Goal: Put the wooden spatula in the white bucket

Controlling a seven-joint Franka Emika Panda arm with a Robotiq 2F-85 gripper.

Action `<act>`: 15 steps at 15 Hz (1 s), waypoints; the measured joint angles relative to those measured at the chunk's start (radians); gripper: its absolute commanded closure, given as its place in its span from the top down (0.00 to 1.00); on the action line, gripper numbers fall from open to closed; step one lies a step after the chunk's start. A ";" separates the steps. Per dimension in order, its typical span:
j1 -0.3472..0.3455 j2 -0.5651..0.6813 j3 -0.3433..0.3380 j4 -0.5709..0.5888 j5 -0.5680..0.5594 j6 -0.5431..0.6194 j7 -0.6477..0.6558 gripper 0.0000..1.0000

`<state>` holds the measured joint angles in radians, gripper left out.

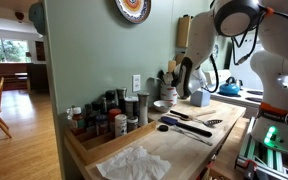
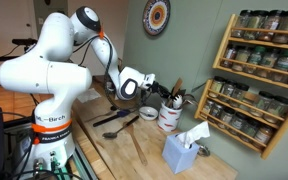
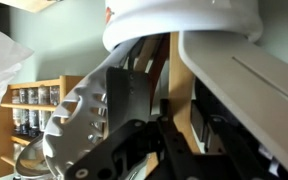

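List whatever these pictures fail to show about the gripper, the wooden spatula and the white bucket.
- Gripper: jaws too small and dark in both exterior views, blurred in the wrist view; open or shut unclear.
- Wooden spatula: cannot be singled out; brown handles blur together in the wrist view.
- White bucket: inside hidden by its utensils in both exterior views.

I see a white bucket (image 2: 168,120), a sage-green wall (image 1: 94,50), a blue kettle (image 1: 231,87) — and a plate (image 2: 156,16) ringed in orange.
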<state>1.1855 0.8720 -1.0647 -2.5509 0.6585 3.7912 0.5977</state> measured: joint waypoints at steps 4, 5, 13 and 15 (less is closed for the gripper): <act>-0.055 -0.107 0.048 0.001 0.085 0.092 -0.166 0.58; -0.071 -0.139 0.063 0.002 0.101 0.123 -0.208 0.50; -0.274 -0.441 0.317 0.010 0.140 0.390 -0.529 0.87; -0.360 -0.517 0.425 0.010 0.140 0.416 -0.609 0.99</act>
<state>0.8251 0.3555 -0.6395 -2.5410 0.7985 4.2071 -0.0109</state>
